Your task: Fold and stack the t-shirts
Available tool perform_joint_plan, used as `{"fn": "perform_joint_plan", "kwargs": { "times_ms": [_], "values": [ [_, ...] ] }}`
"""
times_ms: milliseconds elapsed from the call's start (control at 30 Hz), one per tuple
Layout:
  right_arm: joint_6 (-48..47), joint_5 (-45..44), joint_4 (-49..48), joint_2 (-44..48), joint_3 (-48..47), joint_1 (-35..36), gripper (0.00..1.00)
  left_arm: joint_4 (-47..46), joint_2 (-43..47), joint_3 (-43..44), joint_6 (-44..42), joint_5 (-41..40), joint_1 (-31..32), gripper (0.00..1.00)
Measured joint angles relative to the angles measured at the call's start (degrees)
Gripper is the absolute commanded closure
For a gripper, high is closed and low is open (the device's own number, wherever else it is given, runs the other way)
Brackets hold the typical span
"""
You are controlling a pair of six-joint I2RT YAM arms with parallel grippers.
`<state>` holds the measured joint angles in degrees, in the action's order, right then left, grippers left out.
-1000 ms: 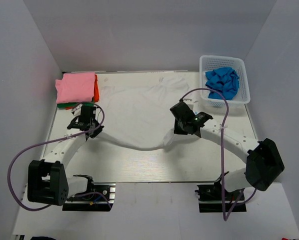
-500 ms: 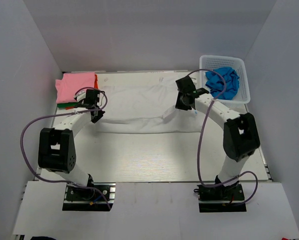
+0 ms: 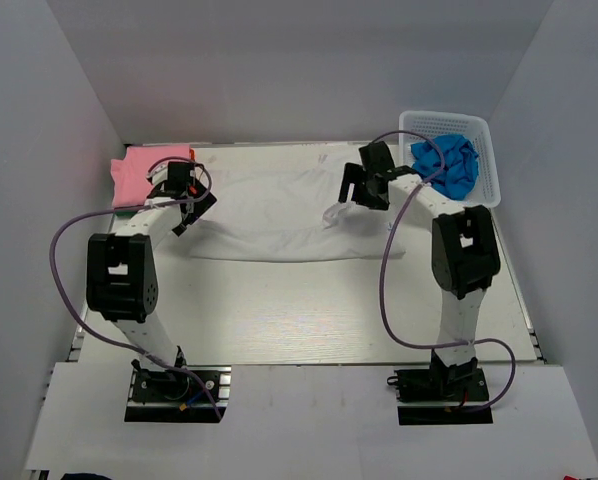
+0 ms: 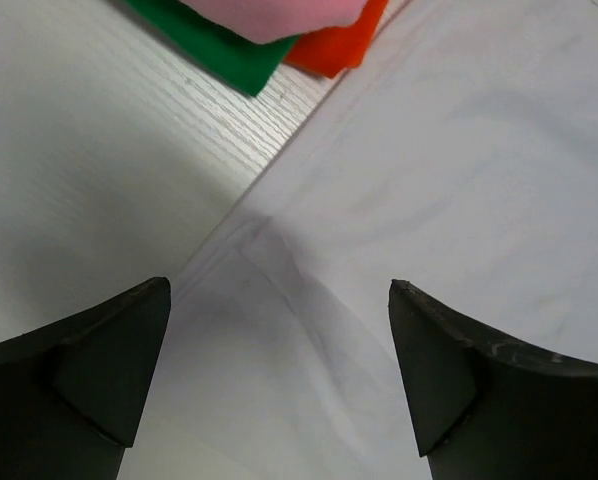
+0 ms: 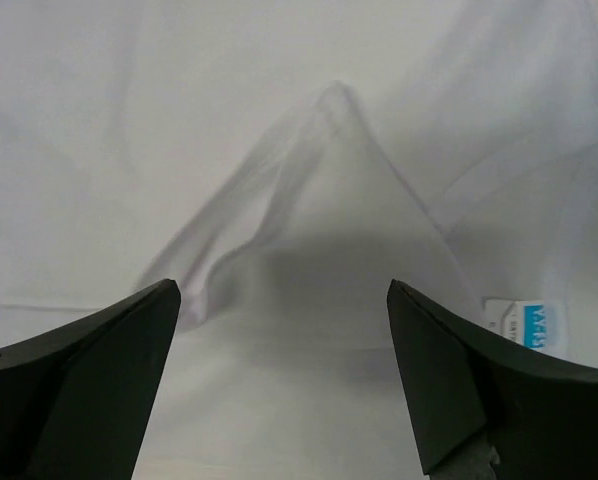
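One large white t-shirt (image 3: 279, 215) lies flat on the far half of the bench (image 3: 309, 310) as a broad band. Its long axis runs left to right, and its straight near edge is about parallel to the bench's near edge; which end bears the neck cannot be told. The left gripper (image 4: 276, 300) hangs over the band's left end with its jaws spread wide and nothing between them. Beneath it, in the left wrist view, the cloth's edge runs diagonally with bare bench to its left, and a faint crease crosses the fabric. The right gripper (image 5: 284, 295) hangs over the band's right part, jaws likewise spread and empty. Below them, in the right wrist view, the cloth rises into a soft pointed ridge, and a small blue-and-white label (image 5: 527, 325) shows at the lower right. Whether either gripper touches the fabric cannot be told. A folded stack sits at the far left corner of the bench, just beside the white t-shirt's left end. The pink t-shirt (image 3: 139, 175) lies on top, with a corner of the orange-red t-shirt (image 4: 334, 45) and a corner of the green t-shirt (image 4: 214, 45) showing from under it; which of those two lies lower is unclear. A white mesh basket (image 3: 489, 190) stands at the far right corner, apart from the white cloth. It holds the bright blue t-shirt (image 3: 447, 165), crumpled and unfolded, which fills most of the space inside.
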<state>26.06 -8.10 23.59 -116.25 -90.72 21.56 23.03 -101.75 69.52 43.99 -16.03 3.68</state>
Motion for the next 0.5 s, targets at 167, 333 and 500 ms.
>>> {"fn": "perform_joint_plan", "kwargs": {
  "times_ms": [167,333,500],
  "values": [
    [-1.2,6.7,-4.4,9.3,10.6,0.4,0.10,-2.9,6.8,-6.0,-0.8,4.2,0.0,0.00],
    [-1.2,14.0,-7.5,10.2,12.0,1.3,0.10,-4.1,8.1,-8.3,-1.8,9.6,0.0,0.00],
    [-0.8,18.3,-8.9,7.7,11.9,2.6,0.10,-4.0,8.2,-9.8,-2.2,11.5,0.0,0.00]
  ]
}}
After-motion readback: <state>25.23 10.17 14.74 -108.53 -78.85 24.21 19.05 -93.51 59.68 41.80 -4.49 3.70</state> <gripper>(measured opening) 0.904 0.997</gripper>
